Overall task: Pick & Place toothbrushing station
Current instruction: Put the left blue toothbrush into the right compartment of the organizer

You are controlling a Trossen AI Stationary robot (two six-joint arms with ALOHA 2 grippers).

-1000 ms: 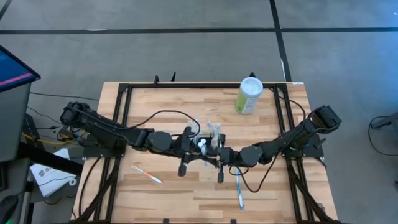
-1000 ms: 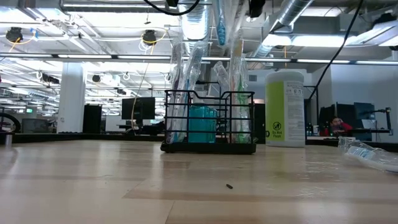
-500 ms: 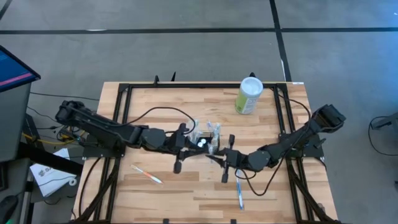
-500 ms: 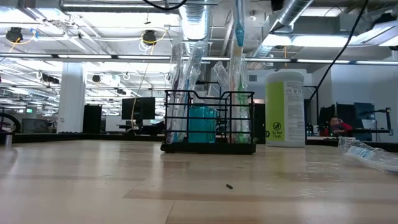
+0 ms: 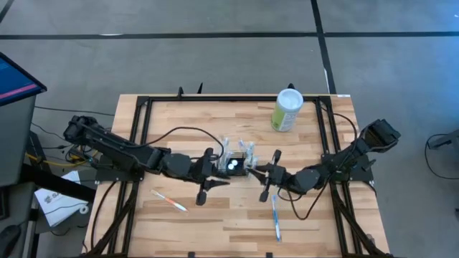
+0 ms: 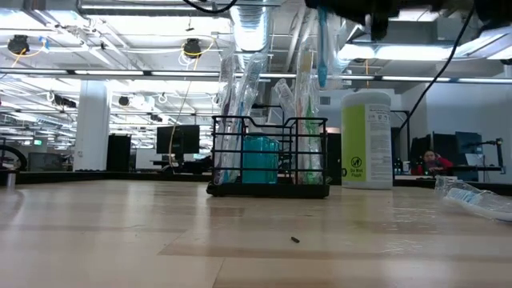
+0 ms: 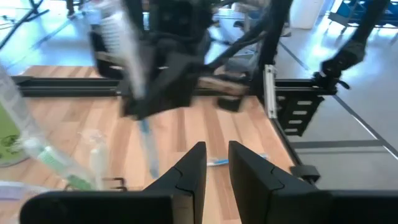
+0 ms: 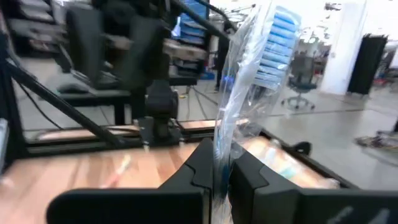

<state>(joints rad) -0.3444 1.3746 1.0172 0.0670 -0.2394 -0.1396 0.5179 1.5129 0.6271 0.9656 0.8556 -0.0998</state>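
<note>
The toothbrushing station (image 6: 268, 156), a black wire caddy (image 5: 237, 159), stands on the table's middle and holds several wrapped toothbrushes. My right gripper (image 8: 219, 163) is just right of it (image 5: 258, 170), shut on a blue toothbrush in clear wrap (image 8: 249, 74). The brush's blue lower end (image 6: 322, 56) hangs above the caddy's right part. My left gripper (image 7: 216, 168) is just left of the caddy (image 5: 221, 170), with a narrow gap between its fingers and nothing in it. My right gripper pinches the wrapped toothbrush's shaft (image 8: 221, 140) between its two fingers, through the clear wrap. The bristle head (image 8: 277, 43) reaches out beyond the fingertips. The brush is lifted clear of the table and stands roughly upright in the low view.
A pale-green canister (image 5: 288, 110) stands at the far right (image 6: 367, 140). A loose toothbrush (image 5: 170, 201) lies near left, and a wrapped one (image 5: 275, 218) lies near right (image 6: 472, 198). A black frame (image 5: 143, 107) borders the wooden table.
My right gripper has carried the blue toothbrush toward the table's right and a little down, turning its wrist; the brush's lower end now hangs lower over the caddy's right part. My left gripper has drawn back slightly toward the table's left.
</note>
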